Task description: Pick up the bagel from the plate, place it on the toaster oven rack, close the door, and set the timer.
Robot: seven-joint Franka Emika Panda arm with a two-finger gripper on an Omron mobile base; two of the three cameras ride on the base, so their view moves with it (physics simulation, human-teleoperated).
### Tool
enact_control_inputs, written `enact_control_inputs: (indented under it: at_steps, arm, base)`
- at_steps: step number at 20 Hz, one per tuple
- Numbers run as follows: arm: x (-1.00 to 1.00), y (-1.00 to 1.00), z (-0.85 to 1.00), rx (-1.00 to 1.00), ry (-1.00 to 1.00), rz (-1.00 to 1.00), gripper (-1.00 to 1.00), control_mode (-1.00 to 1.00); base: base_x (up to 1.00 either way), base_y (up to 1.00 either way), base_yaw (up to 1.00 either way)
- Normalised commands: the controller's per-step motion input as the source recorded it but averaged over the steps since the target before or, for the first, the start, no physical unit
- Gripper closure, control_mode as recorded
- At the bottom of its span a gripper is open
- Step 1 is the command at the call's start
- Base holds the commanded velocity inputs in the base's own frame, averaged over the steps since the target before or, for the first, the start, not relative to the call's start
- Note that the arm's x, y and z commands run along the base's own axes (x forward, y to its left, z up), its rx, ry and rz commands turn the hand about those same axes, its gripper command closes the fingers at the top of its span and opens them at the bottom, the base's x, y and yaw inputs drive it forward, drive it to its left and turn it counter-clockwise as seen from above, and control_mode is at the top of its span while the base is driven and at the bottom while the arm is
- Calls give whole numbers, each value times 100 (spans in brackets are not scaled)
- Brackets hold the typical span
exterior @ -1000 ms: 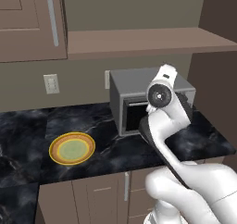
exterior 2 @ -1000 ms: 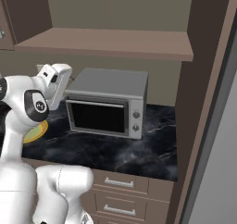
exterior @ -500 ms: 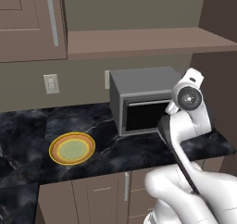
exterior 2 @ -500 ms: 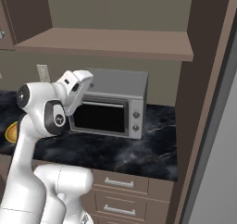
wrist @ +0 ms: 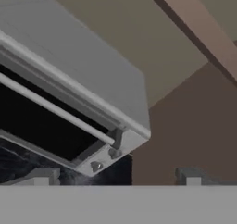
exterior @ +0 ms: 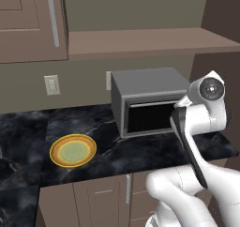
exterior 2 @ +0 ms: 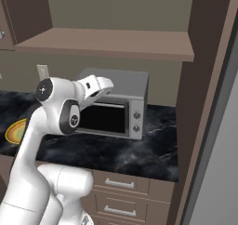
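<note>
Spread-open gripper (wrist: 113,179) faces the grey boxy metal toaster oven (wrist: 88,84); its slim silver handle bar (wrist: 55,109) runs crosswise just ahead.

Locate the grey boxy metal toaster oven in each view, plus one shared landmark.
Left base view: grey boxy metal toaster oven right of centre, on the black counter, door shut.
Right base view: centre left, partly behind the white arm.
Hand view: tilted, upper left.
Shared landmark: the slim silver handle bar across the dark glass door.
</note>
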Motion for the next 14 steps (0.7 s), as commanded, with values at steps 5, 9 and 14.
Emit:
enact_control_inputs:
  at_steps: [5,9,14]
  arm:
    - [-2,-27,-1,30,0,-11,-100,-100]
    - [-5,-35,-10,29,0,-8,-100,-100]
    - [-4,-21,-20,32,0,-4,-100,-100]
  base:
    - [0,0,0]
    - [0,0,0]
    - [0,0,0]
